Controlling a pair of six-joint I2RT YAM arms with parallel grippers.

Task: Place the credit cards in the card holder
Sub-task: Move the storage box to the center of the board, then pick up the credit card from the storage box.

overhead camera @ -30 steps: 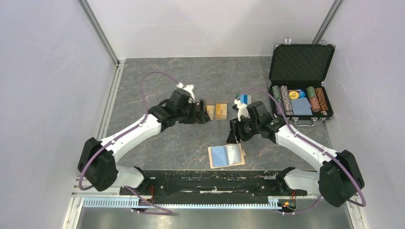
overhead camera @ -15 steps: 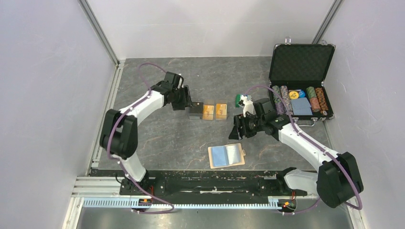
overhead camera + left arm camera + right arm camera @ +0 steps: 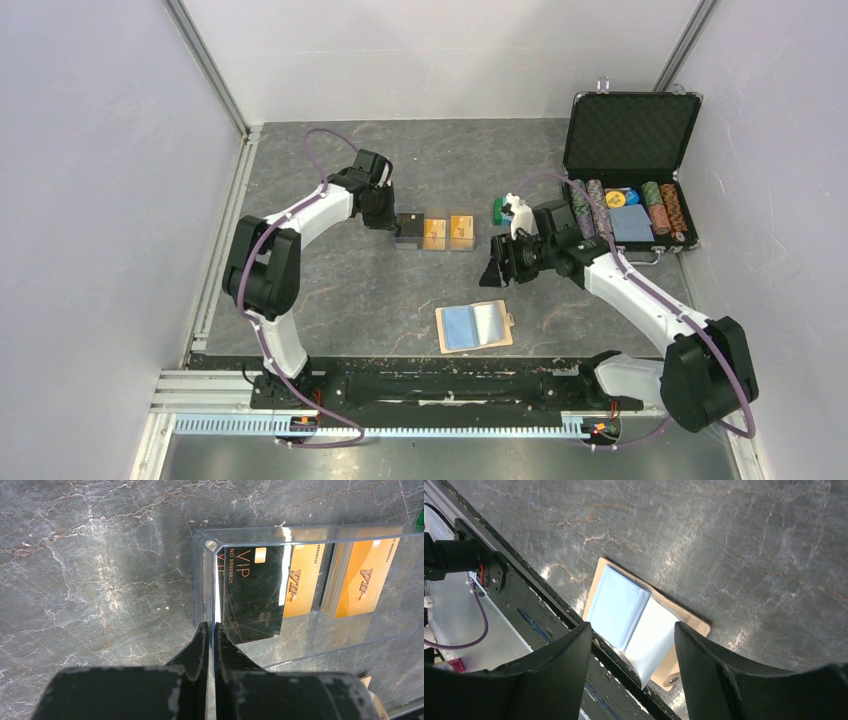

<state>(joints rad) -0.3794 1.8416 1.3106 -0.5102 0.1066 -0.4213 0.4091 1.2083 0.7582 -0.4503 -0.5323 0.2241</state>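
The left gripper (image 3: 209, 631) is holding its jaws pressed together, with only a sliver of light between them; its tips are sitting at the near left corner of a clear tray (image 3: 345, 632), and whether they are pinching its wall cannot be told; the right gripper (image 3: 631, 630) is hanging with jaws wide apart, gripping nothing, above the card holder (image 3: 616, 605). The left wrist view is showing the tray and "VIP" lettering, which the top view is not resolving; inside it the black card (image 3: 250, 600) is lying beside two stacks of orange-gold cards (image 3: 300, 580), all face up. The card holder is lying open near the table's (image 3: 400, 290) front edge, blue lining up; the chip case (image 3: 630, 130) at far right is standing open with poker chips (image 3: 625, 205) inside.
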